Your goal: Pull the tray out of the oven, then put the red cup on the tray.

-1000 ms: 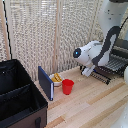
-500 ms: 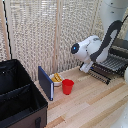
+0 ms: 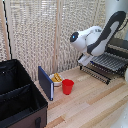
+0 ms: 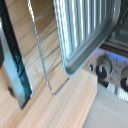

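The oven [image 3: 119, 46] stands at the exterior view's right. The tray [image 3: 106, 64], a rack of thin dark wires, sticks out of its front over the wooden table. My gripper [image 3: 83, 60] hangs at the tray's outer corner, just above it, and looks open with nothing held. In the wrist view one dark finger [image 4: 15, 60] shows, apart from a thin wire frame [image 4: 44, 55]. Beside it are a ribbed silver metal sheet [image 4: 85, 30] and the oven's knobs [image 4: 102, 71]. The red cup [image 3: 67, 86] stands upright on the table, well away from the tray.
A small bowl with yellow contents [image 3: 56, 78] sits right behind the red cup. An upright dark blue board [image 3: 46, 83] stands beside them. A big black bin [image 3: 19, 97] fills the exterior view's lower left. A slatted blind [image 3: 40, 35] closes the back.
The arm has risen. The red cup, bowl and board have not moved.
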Controlling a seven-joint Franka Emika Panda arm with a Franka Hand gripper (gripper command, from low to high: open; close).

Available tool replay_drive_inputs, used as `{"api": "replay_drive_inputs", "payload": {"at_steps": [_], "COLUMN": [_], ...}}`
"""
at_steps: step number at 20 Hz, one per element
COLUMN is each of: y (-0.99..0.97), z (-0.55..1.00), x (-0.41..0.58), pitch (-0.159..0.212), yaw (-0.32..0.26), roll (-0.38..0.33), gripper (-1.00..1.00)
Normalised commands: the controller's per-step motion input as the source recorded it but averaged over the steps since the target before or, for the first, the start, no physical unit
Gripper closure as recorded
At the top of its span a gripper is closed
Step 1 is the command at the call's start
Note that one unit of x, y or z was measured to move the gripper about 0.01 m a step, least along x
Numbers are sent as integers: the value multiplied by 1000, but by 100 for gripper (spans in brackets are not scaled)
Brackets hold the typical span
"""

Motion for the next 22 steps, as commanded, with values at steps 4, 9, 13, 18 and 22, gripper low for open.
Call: {"api": "replay_drive_inputs", "payload": {"at_steps": [4, 9, 13, 18, 22], "y": [66, 85, 145, 200, 239], "z": [359, 295, 185, 154, 179], "x": [-4, 0, 0, 0, 0], "pitch": [-6, 0, 0, 0, 0], "yaw": [-309, -296, -262, -240, -232], "roll": [215, 245, 298, 313, 305], "gripper": [-100, -100, -100, -100, -100]}}
